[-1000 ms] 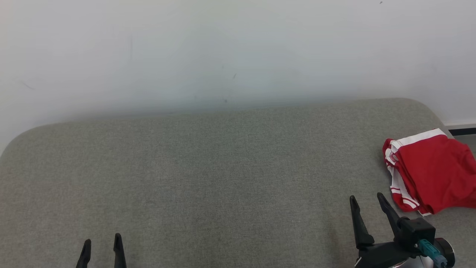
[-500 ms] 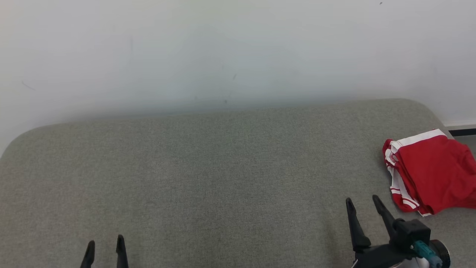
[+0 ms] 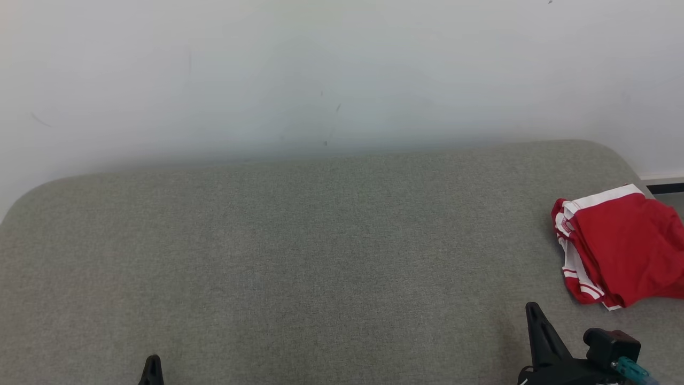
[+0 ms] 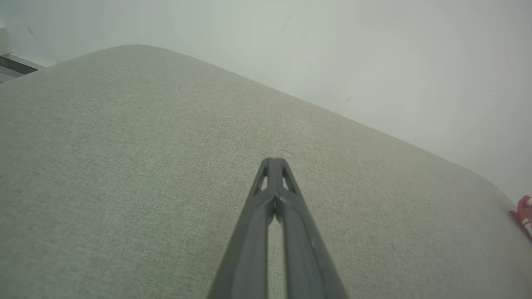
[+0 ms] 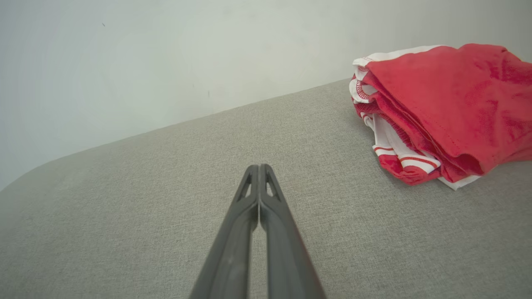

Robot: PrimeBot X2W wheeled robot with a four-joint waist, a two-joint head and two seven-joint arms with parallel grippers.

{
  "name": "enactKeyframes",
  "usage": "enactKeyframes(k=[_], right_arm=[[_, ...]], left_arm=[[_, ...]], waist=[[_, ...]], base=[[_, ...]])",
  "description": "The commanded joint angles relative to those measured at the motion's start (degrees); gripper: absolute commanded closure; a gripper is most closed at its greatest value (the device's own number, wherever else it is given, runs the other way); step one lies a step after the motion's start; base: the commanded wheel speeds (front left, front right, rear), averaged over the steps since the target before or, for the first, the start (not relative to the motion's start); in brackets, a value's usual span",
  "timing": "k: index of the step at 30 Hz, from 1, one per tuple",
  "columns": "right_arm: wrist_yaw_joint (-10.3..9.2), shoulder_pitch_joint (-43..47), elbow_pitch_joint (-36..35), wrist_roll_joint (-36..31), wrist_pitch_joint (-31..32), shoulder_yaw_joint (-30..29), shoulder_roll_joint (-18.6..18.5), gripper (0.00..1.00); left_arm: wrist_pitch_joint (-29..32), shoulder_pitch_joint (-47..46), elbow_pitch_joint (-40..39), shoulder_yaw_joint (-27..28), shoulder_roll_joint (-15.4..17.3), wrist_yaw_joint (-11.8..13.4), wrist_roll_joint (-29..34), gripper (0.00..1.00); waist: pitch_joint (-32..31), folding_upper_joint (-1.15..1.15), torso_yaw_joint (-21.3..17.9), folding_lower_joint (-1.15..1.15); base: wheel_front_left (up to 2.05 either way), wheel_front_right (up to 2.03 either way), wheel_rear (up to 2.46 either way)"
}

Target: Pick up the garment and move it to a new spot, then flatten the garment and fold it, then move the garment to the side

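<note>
We see the red-and-white garment (image 3: 625,246) folded at the right of the grey cushion (image 3: 320,240). The left gripper (image 4: 274,166) & right gripper (image 5: 258,170) are pinched shut w/ nothing held, so the task looks approx. done.

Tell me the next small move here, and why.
Probably draw both arms back to rest and stop. The red garment already looks folded at the right edge of the grey cushion, and the left gripper and right gripper are shut, empty and clear of it.

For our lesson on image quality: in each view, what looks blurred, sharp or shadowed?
Head view: soft, even light, no glare, faint shadow under the red garment. Left wrist view: jaws blurred near the lens, cushion weave sharp. Right wrist view: garment stitching sharp, jaws blurred too.
</note>
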Motion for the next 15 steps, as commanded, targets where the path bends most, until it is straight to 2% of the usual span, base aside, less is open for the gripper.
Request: enactKeyframes(k=[1,15], right_arm=[[-0.01,-1.4,-1.4,2.5,0.4,-0.4,0.0,1.00],[-0.03,-1.3,-3.4,16.3,3.3,-1.7,0.4,1.00]], left_arm=[[0.5,-1.9,-0.8,0.3,0.2,-0.4,-2.5,1.00],[3.8,-3.8,-0.4,0.6,0.3,-1.4,-15.5,1.00]], waist=[[0.0,0.00,0.0,0.00],[0.5,0.00,0.2,0.00]], base=[[0.00,0.00,0.00],[0.00,0.00,0.00]])
